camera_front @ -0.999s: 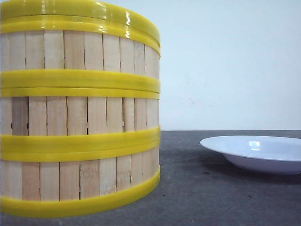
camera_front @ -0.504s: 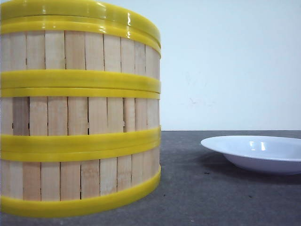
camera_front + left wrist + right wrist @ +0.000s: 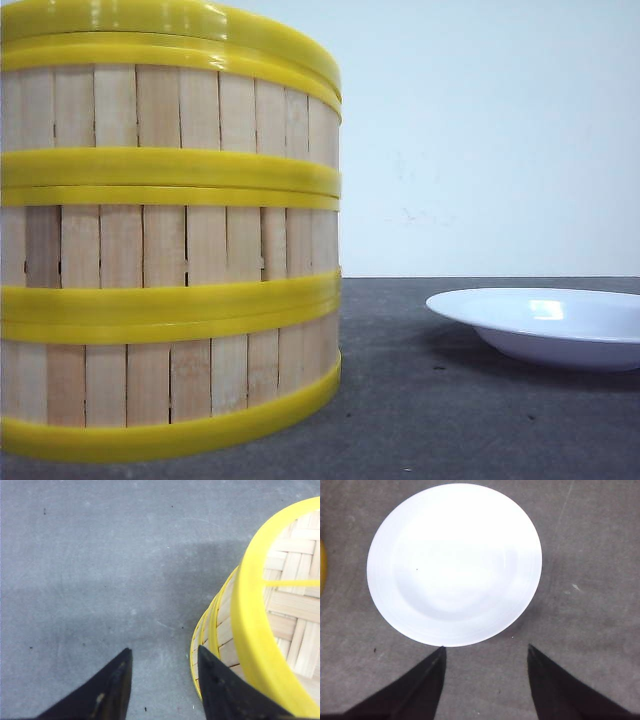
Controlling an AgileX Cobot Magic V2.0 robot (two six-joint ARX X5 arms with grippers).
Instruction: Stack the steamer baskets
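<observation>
Comparing to a second ago: nothing moved.
Baskets (image 3: 170, 240): three stacked, left of frame; task looks done.
Left tool (image 3: 162, 680): apart, empty.
Right tool (image 3: 486, 680): apart, over plate (image 3: 454, 562).

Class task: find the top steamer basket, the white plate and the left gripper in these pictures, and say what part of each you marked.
top steamer basket (image 3: 170, 108): front view, on its wooden slat wall.
white plate (image 3: 452, 562): right wrist view, on its inner well.
left gripper (image 3: 162, 680): left wrist view, midway between the dark fingertips.

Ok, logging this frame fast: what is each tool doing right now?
Left tool: open, holding nothing, beside the steamer baskets.
Right tool: open, holding nothing, above the plate.
</observation>
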